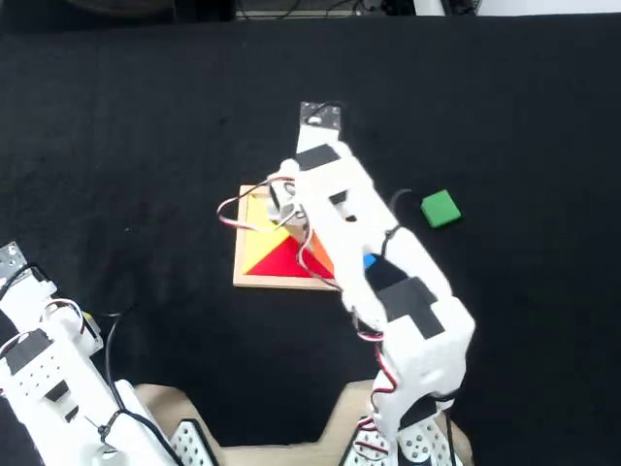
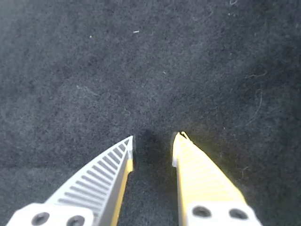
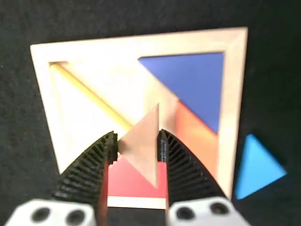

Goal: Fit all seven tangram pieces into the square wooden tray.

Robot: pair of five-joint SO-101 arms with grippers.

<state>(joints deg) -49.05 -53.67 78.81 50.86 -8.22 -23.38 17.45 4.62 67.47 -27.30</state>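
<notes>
The square wooden tray (image 1: pixel 239 272) (image 3: pixel 136 40) lies at the table's middle under my right arm. In it lie a yellow triangle (image 1: pixel 259 249) (image 3: pixel 80 117), a blue triangle (image 3: pixel 193 80), an orange piece (image 3: pixel 197 136) and a red piece (image 1: pixel 291 260) (image 3: pixel 129 183). My right gripper (image 3: pixel 136 139) hangs just above the tray, shut on a pale triangle (image 3: pixel 146 157) held flat. Beside the tray rests a light blue triangle (image 3: pixel 257 165) (image 1: pixel 370 260). A green square (image 1: pixel 441 209) lies to the right of the tray. My left gripper (image 2: pixel 153 143) stands open over bare cloth.
Black cloth (image 1: pixel 136 146) covers the table. The left arm (image 1: pixel 44 359) sits at the near left corner, far from the tray. A tan board edge (image 1: pixel 262 427) shows at the front between the arm bases.
</notes>
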